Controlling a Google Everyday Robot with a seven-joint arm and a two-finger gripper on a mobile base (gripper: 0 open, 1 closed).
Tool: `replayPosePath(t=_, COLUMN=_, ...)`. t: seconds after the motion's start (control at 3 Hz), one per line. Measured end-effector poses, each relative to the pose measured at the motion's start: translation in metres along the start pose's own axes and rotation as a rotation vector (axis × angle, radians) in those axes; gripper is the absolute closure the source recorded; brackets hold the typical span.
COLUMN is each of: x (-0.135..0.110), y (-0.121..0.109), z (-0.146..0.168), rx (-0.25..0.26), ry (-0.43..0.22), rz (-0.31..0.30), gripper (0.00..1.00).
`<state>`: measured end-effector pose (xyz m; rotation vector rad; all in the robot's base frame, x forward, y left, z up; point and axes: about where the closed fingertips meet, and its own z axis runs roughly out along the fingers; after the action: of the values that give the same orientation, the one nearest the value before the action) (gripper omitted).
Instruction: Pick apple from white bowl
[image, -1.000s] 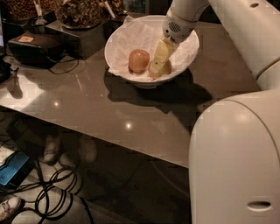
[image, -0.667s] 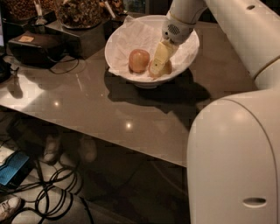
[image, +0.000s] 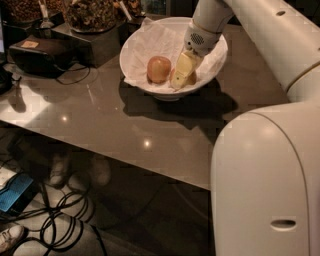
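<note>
The white bowl (image: 135, 47), lined with crumpled white paper, stands on the dark table at the back. The apple (image: 158, 69), pale with an orange-red blush, lies in the bowl's middle, in full view. A paler, yellower apple (image: 192, 78) lies just right of it, mostly hidden behind my gripper. My gripper (image: 181, 72) hangs from the white arm and reaches down into the bowl, right beside the redder apple and over the paler one. It touches or nearly touches the paler apple; I cannot tell which.
Black boxes (image: 40, 52) with cables and a dark container of snacks (image: 92, 15) stand at the table's back left. My white arm and base (image: 265, 180) fill the right side. Cables and a blue object (image: 12, 192) lie on the floor below the table's front edge.
My gripper has sunk slightly lower into the bowl. Both apples and the bowl have stayed where they were.
</note>
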<state>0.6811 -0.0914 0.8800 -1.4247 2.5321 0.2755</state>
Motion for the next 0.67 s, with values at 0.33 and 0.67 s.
replayPosePath(t=0.33, x=0.0025, y=-0.0013, z=0.0080, rx=-0.013, ry=0.010, rz=0.009, gripper=0.25)
replayPosePath(t=0.67, x=0.0012, y=-0.0003, z=0.0161, rx=-0.020, ry=0.027, rz=-0.026, gripper=0.41)
